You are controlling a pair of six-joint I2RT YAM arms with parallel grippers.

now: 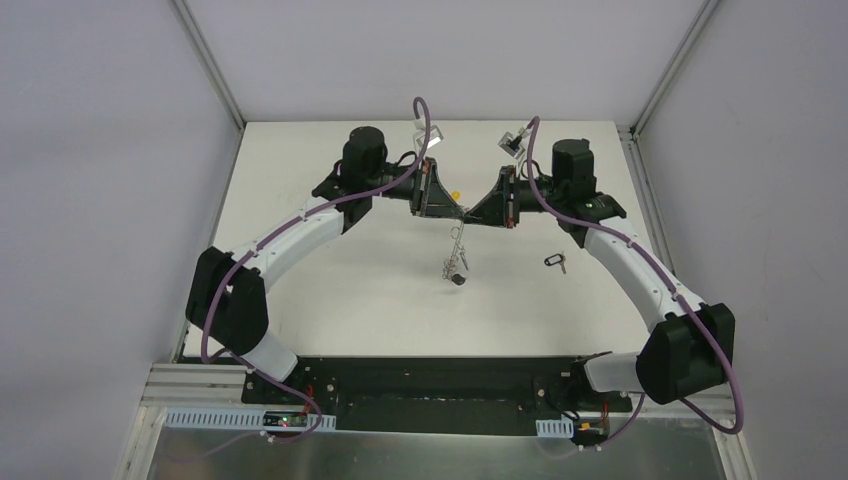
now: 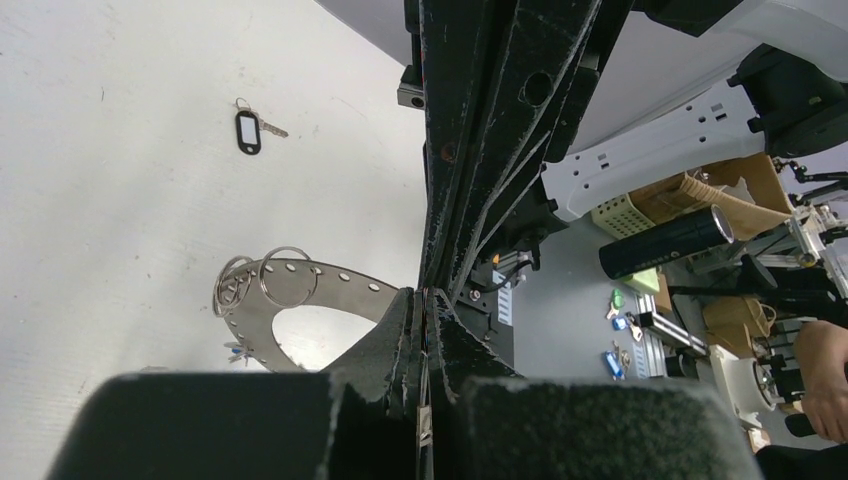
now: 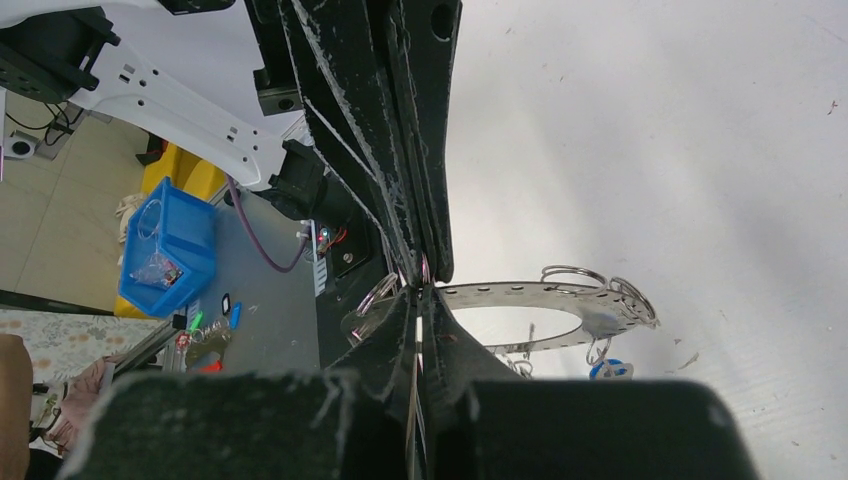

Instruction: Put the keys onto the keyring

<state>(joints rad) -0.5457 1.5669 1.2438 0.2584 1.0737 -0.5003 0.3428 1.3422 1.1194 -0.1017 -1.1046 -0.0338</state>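
Observation:
The keyring [image 1: 454,252], a flat grey ring with wire loops, hangs tilted above the table's middle, held between both grippers. My left gripper [image 1: 453,208] is shut on its rim, and the ring [image 2: 300,288] shows beyond the jaws [image 2: 425,300]. My right gripper [image 1: 476,212] is shut on the same end, tip to tip with the left one [image 3: 418,295]. A blue key [image 3: 610,368] hangs from a loop under the ring [image 3: 540,296]. A black key [image 1: 459,279] dangles at its low end. Another black key [image 1: 555,262] lies loose on the table [image 2: 248,131]. A yellow key [image 1: 455,195] lies behind the grippers.
The white table [image 1: 330,290] is walled at the back and sides by pale panels. Off the near edge are a blue bin [image 3: 165,245], a dark cylinder [image 2: 665,243] and several spare coloured keys [image 2: 615,330] on a grey bench.

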